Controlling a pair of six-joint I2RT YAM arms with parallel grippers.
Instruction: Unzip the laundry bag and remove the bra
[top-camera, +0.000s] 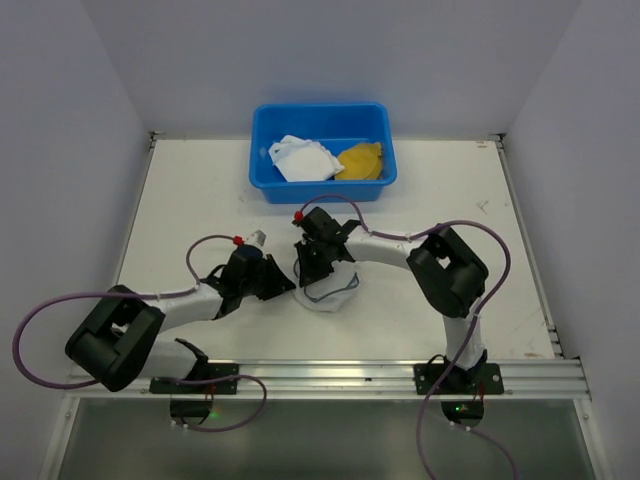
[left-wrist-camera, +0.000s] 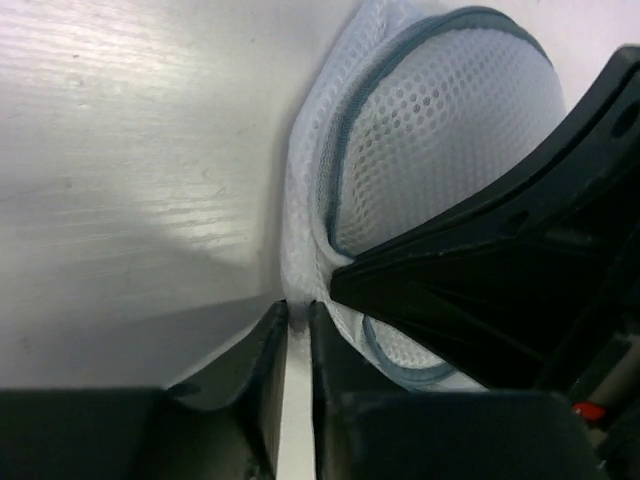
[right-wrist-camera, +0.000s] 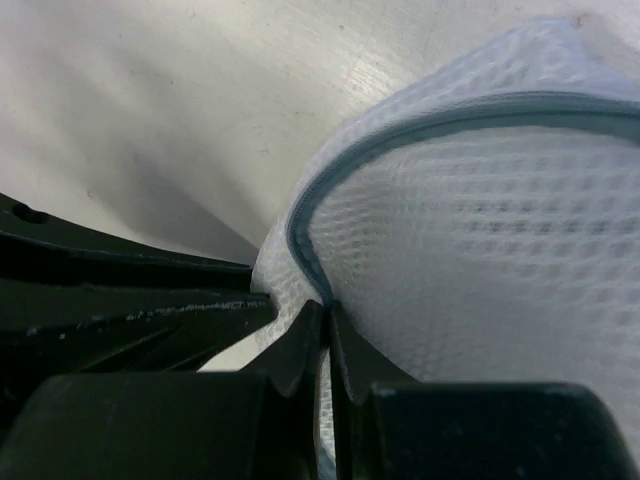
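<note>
- Jaws of the right gripper (right-wrist-camera: 327, 312) pressed tight together, fingertips meeting on the grey zip line (right-wrist-camera: 450, 108) at the rim of the laundry bag (top-camera: 336, 296) and pinching it there.
- Jaws of the left gripper (left-wrist-camera: 298, 312) almost together, with only a thin slit left between them; tips set against the bag's outer mesh hem, low on its left side. Mesh caught in that slit or not: impossible to tell.
- Laundry bag lying on the white table (top-camera: 190, 200), near the middle, between the two grippers and well short of the blue tub (top-camera: 320, 190).
- White honeycomb mesh, domed, with the zip line curving round the dome. Contents hidden behind the mesh.
- Seen from the left wrist: a black finger of the right gripper crossing over the near part of the bag, just beside the left fingertips.
- Blue tub standing at the far edge of the table, holding a crumpled white cloth (top-camera: 300, 158) on the left and a yellow item (top-camera: 360, 162) on the right, touching each other.
</note>
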